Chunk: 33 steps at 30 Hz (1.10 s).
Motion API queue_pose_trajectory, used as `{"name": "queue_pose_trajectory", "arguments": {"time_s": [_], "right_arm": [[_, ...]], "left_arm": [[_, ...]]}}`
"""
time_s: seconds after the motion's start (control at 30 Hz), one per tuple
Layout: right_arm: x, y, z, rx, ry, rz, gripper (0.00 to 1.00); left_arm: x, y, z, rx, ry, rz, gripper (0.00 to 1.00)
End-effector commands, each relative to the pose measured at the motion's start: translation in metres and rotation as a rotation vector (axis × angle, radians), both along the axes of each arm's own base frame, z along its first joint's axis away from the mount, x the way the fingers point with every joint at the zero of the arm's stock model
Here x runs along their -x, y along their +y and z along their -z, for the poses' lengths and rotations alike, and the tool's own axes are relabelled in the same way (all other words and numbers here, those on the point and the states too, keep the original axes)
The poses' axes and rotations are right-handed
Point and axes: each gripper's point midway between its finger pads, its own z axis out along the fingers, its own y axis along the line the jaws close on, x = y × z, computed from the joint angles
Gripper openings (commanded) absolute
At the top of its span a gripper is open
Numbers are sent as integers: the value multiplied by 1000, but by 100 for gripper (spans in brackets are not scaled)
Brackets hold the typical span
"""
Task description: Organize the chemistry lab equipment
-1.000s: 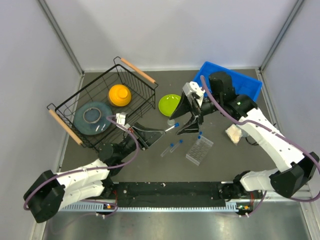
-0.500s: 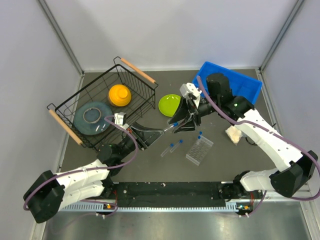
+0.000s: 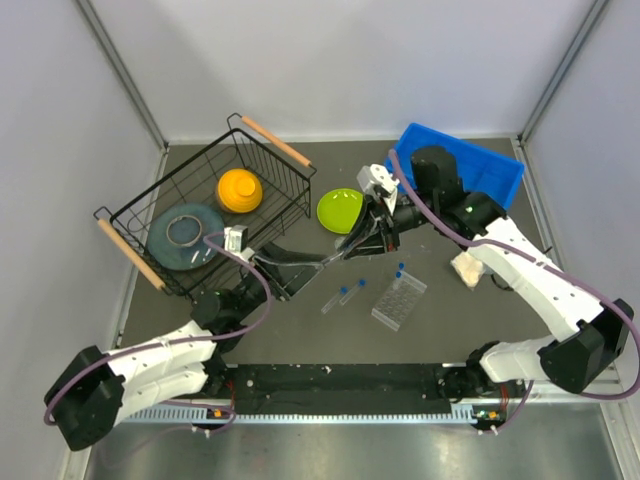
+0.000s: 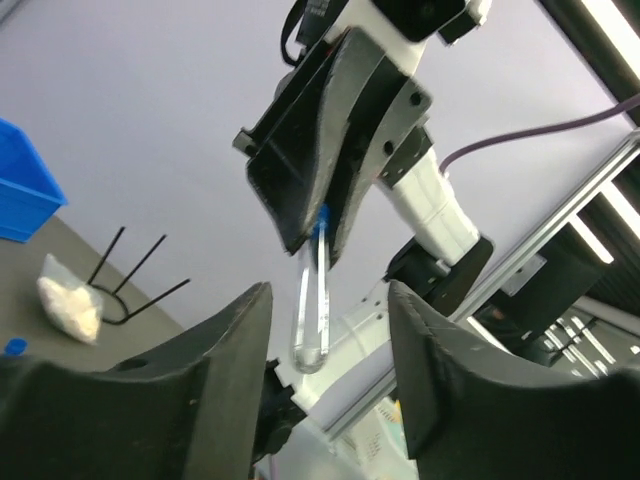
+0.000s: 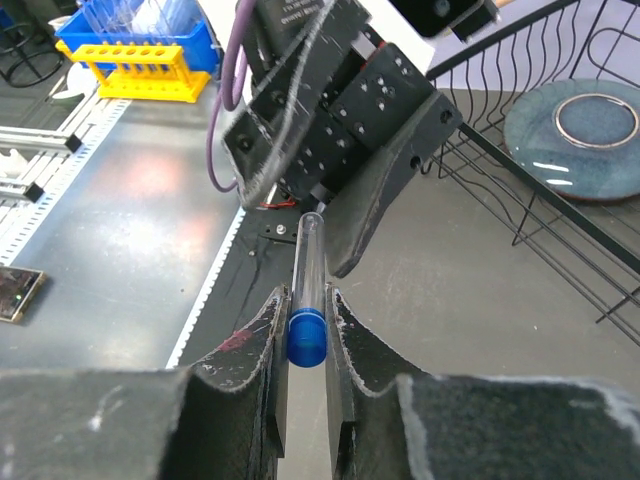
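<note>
A clear blue-capped tube (image 3: 337,257) hangs in the air between the two grippers, over the middle of the table. My right gripper (image 5: 305,310) is shut on its blue cap (image 5: 306,338). My left gripper (image 4: 328,295) stands open around the tube's round bottom (image 4: 312,340), with a gap on each side. Two more blue-capped tubes (image 3: 343,295) lie on the table beside the clear grid rack (image 3: 399,300). Two tubes stand in the rack's far corner. The white-filled packet (image 3: 467,266) lies to the right, next to the thin black loop (image 4: 130,275).
A black wire basket (image 3: 270,165) at the back left holds an orange dome (image 3: 240,190) and a blue-grey plate (image 3: 186,235). A lime-green plate (image 3: 339,209) lies just behind the grippers. A blue bin (image 3: 480,165) sits at the back right.
The right gripper has closed on the tube's blue cap. The left gripper, shut on the tube before, has opened off it.
</note>
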Motion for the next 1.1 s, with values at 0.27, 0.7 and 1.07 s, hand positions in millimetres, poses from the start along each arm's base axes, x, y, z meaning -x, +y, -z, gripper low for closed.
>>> {"name": "queue_pose_trajectory", "arguments": {"time_s": [0.27,0.7,1.07], "right_arm": [[-41,-43,36,133,-56,291,5],[-59,-155,119,571,-235,661,8],[-81,-176,175,812,-64,735,9]], "left_arm": [[-23,25,37,-315,60,-261,89],[-27,33,132,-865,114,-258,90],[-34,27,152,-966,96,-235,91]]}}
